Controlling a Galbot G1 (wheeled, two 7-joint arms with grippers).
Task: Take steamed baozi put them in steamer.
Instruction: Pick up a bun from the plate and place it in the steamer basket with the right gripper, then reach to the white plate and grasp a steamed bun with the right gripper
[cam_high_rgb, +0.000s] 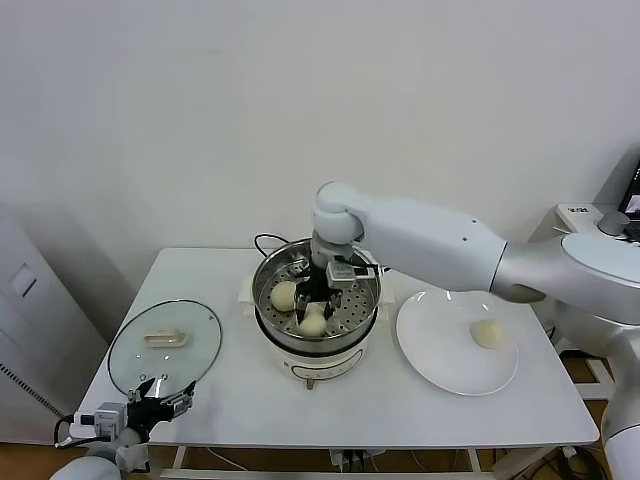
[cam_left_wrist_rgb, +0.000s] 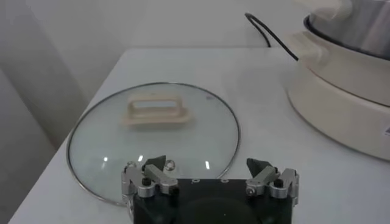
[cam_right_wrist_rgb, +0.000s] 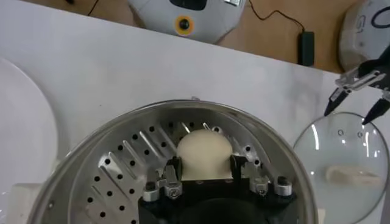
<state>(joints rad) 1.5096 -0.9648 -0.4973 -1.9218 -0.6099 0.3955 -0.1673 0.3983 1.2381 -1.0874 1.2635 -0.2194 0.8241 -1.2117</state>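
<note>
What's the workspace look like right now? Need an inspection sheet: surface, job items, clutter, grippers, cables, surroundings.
Surface: white table, bare at the front.
Job's things: steamer mid-table, two baozi on its perforated tray, left bun and front bun; one baozi left on the white plate on the right.
Clutter: glass lid flat on the left, handle up.
Grippers: right gripper down in the steamer, fingers either side of the front bun; grip or release cannot be told. Left gripper open, parked at the lid's near edge.
Cables: black cord behind the steamer.
Surroundings: plain white wall.
</note>
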